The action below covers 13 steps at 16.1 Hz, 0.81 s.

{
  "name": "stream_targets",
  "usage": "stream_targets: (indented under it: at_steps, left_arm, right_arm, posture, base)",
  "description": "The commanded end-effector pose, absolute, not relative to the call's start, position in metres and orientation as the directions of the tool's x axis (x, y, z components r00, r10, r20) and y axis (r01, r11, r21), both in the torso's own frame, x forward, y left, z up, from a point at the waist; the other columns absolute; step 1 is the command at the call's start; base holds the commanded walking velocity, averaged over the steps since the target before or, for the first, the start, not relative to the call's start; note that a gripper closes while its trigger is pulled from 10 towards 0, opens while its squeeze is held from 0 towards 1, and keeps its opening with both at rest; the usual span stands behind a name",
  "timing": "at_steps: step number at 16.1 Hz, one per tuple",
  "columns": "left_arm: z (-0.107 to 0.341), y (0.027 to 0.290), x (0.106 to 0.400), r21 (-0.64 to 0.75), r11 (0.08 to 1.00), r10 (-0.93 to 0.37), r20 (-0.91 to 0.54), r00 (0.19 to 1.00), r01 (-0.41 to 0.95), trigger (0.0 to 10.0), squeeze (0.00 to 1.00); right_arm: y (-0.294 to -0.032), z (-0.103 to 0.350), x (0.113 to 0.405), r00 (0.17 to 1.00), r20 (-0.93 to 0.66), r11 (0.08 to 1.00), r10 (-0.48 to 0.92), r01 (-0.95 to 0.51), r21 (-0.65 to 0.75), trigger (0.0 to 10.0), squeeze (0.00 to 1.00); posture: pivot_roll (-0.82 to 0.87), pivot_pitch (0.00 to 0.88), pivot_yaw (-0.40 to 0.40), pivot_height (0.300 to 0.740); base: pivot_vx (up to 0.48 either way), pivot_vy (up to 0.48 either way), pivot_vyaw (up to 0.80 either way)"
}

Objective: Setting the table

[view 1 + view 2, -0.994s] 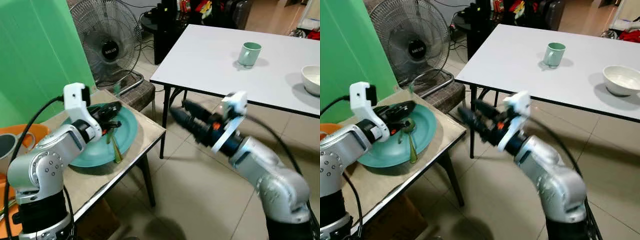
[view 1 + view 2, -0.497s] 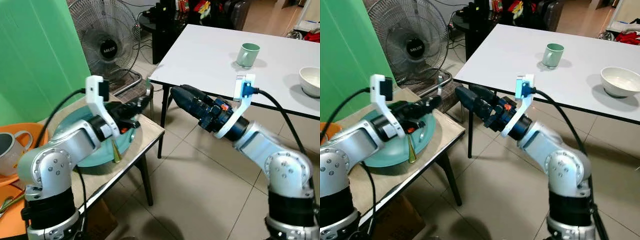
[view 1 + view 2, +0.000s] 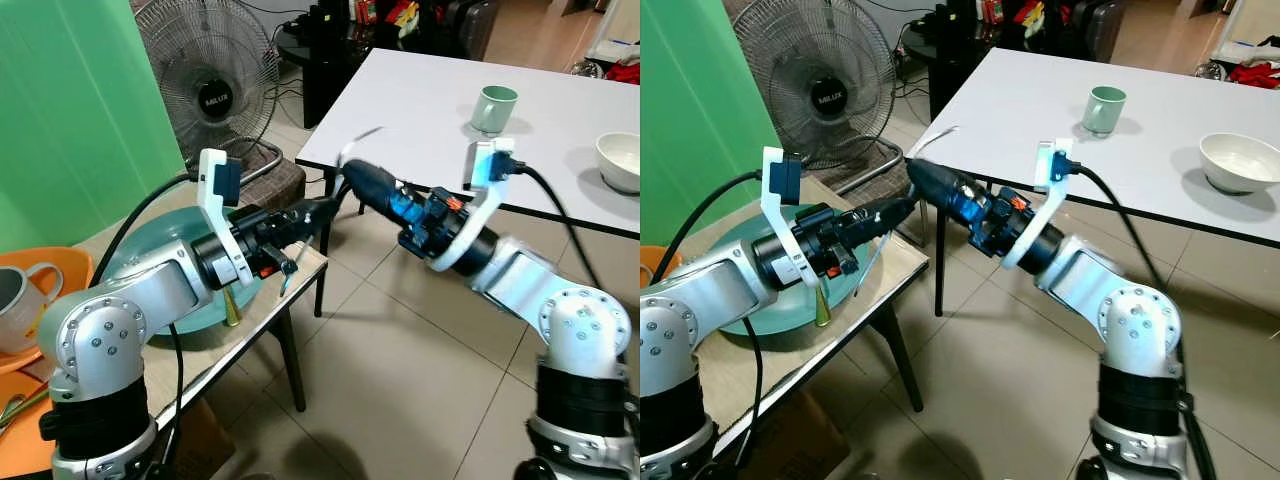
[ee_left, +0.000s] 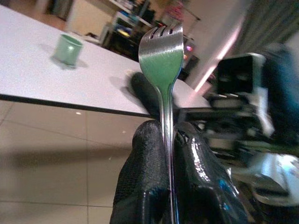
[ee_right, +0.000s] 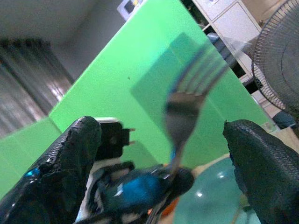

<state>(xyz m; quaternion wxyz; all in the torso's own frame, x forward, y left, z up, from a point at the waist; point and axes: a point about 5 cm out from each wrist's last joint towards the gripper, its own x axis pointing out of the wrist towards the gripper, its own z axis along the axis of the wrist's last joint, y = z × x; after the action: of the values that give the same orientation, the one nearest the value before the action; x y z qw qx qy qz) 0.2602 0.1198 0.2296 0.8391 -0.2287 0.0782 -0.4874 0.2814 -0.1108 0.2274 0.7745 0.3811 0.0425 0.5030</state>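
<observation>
White table [image 3: 420, 110] at the back: green mug [image 3: 494, 108] upright near the middle, white bowl [image 3: 622, 160] further to the robot's right, well apart from the mug. Small beige side table [image 3: 190, 350] in front of the green wall: teal plate [image 3: 150, 250] lies flat on it, w/ an orange tray [image 3: 45, 265] just beside at the left edge, white mug [image 3: 18, 300] standing there. Tiled floor [image 3: 390, 400] btwn the two tables; a fan [image 3: 217, 75] stands on it behind the side table.

Between the right end effector [image 5: 163, 172]'s spread black fingers [image 5: 60, 158], a blurred fork [image 5: 184, 100] stands tines toward 1 o'clock, apparently pinched by the left end effector [image 5: 154, 184] before a green wall [image 5: 140, 74].
</observation>
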Motion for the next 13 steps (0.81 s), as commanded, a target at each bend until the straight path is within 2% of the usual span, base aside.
stream_targets:
  at_steps: [1,4,5,6,13]
  left_arm:
    - [0.235,0.117,0.256,-0.432,0.389,-0.873,0.11,0.475,0.814,0.0,0.0]
    - [0.238,0.113,0.252,-0.421,0.34,-0.893,0.136,0.429,0.841,0.0,0.0]
    - [0.239,0.112,0.251,-0.418,0.324,-0.9,0.139,0.412,0.849,0.0,0.0]
    - [0.238,0.109,0.249,-0.415,0.306,-0.91,0.136,0.391,0.857,0.0,0.0]
    - [0.239,0.103,0.249,-0.418,0.258,-0.928,0.144,0.344,0.871,0.0,0.0]
  right_arm:
    - [-0.11,0.234,0.282,0.474,0.334,0.171,0.815,-0.747,0.642,10.0,0.0]
    - [-0.105,0.233,0.28,0.462,0.337,0.145,0.821,-0.738,0.659,10.0,0.0]
    - [-0.104,0.233,0.28,0.46,0.336,0.139,0.822,-0.734,0.664,4.2,0.0]
    - [-0.101,0.232,0.277,0.449,0.33,0.126,0.83,-0.729,0.673,0.0,0.0]
    - [-0.099,0.227,0.272,0.445,0.271,0.162,0.853,-0.72,0.674,0.0,0.0]
  posture:
    - [-0.05,0.0,0.026,0.74]
    - [-0.05,0.0,0.027,0.74]
    - [-0.05,0.0,0.028,0.74]
    - [-0.05,0.0,0.028,0.74]
    - [-0.06,0.0,0.036,0.74]
  base:
    - [0.0,0.0,0.0]
    - [0.0,0.0,0.0]
    - [0.0,0.0,0.0]
    - [0.0,0.0,0.0]
    - [0.0,0.0,0.0]
